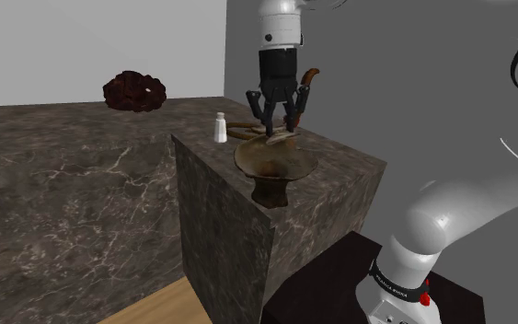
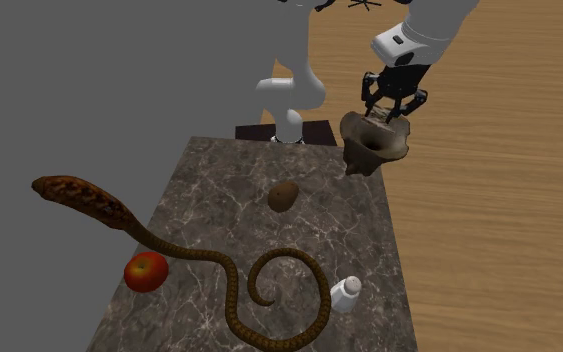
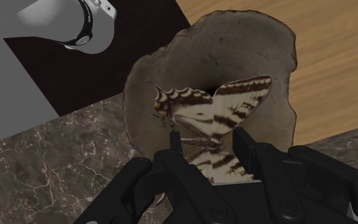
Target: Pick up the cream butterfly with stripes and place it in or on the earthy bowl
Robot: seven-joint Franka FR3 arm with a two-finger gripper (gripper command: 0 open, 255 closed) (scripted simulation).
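- Cream, dark-striped butterfly (image 3: 212,114) is pinched between the fingers of my gripper (image 3: 207,132), just over the brown bowl (image 3: 279,57).
- I see the hand pointing straight down.
- Bowl stands at the corner of the dark veined counter (image 1: 339,156).

A long brown patterned snake (image 2: 89,200) sprawls over the dark marble counter (image 2: 229,180), away from the gripper (image 2: 392,108). A brown potato (image 2: 283,196) lies nearer it; a red apple (image 2: 146,271) and a small white shaker (image 2: 345,295) are farther off.
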